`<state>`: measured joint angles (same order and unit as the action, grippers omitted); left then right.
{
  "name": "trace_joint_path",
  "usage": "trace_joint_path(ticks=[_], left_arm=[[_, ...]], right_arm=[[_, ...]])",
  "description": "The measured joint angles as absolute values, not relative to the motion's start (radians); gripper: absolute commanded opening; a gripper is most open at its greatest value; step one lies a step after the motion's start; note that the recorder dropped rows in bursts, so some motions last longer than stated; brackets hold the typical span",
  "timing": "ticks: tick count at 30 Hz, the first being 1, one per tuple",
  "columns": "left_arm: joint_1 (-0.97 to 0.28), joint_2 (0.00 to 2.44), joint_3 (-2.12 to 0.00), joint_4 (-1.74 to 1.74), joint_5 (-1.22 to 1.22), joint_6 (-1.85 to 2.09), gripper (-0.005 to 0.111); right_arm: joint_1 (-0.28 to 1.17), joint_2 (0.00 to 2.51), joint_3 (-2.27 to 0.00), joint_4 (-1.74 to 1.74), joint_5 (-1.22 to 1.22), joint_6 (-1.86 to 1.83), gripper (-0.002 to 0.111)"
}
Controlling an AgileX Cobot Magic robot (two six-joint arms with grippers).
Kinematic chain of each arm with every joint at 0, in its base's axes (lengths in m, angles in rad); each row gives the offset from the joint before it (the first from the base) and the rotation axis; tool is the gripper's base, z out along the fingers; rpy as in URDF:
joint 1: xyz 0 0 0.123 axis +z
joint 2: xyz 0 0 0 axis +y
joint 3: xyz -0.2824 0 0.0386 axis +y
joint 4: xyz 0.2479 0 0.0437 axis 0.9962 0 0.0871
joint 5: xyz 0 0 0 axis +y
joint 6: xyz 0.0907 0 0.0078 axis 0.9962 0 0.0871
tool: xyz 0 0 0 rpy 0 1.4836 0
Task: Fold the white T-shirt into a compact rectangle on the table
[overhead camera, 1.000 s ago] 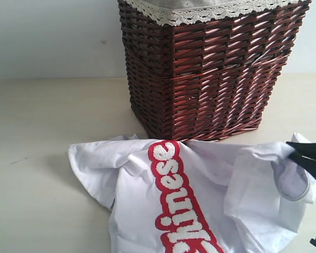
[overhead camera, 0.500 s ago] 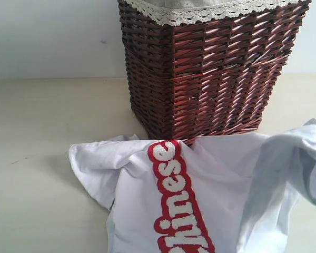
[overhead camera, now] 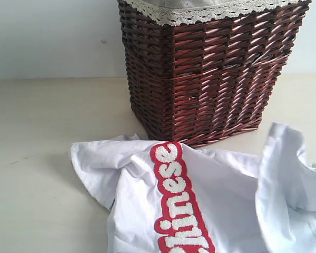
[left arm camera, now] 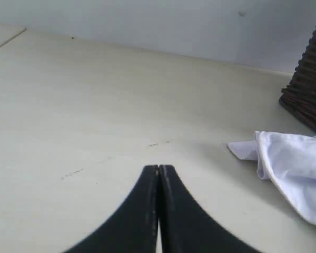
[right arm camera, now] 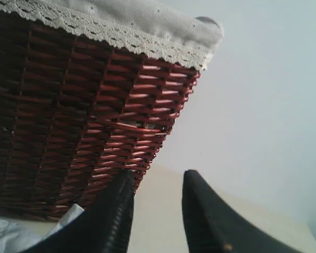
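Both fingers (left arm camera: 142,211) of your left gripper (left arm camera: 159,168) are pressed flat together, with nothing between them, well above the bare table (left arm camera: 84,105). Off to one side in that left wrist view you see one rumpled edge of the white T-shirt (left arm camera: 289,163) lying on the table, and beyond it a corner of the wicker basket (left arm camera: 308,89).

In your right wrist view, the right gripper (right arm camera: 159,182) has its two fingers (right arm camera: 116,216) standing apart with a clear gap, gripping nothing. The one basket rises just beside them, its lace-edged liner (right arm camera: 121,26) along the rim, and a scrap of the shirt shows at its foot.

From the exterior view you have one T-shirt, crumpled on the table just in front of the basket, with one red band (overhead camera: 176,205) of white lettering running down it. The shirt's right part stands up in a loose fold.
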<state>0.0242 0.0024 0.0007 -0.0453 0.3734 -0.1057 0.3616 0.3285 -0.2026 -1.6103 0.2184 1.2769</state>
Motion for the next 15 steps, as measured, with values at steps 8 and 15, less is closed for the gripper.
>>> trace_joint_path(ticks=[8,15], left_arm=[[0.024,0.002,0.001,-0.045,0.373,-0.106,0.0],[0.024,0.002,0.001,-0.045,0.373,-0.106,0.0]], right_arm=[[0.362,0.331,-0.208,-1.601,0.2,1.289,0.036],[0.362,0.551,-0.336,-1.576,0.156,1.468,0.032]])
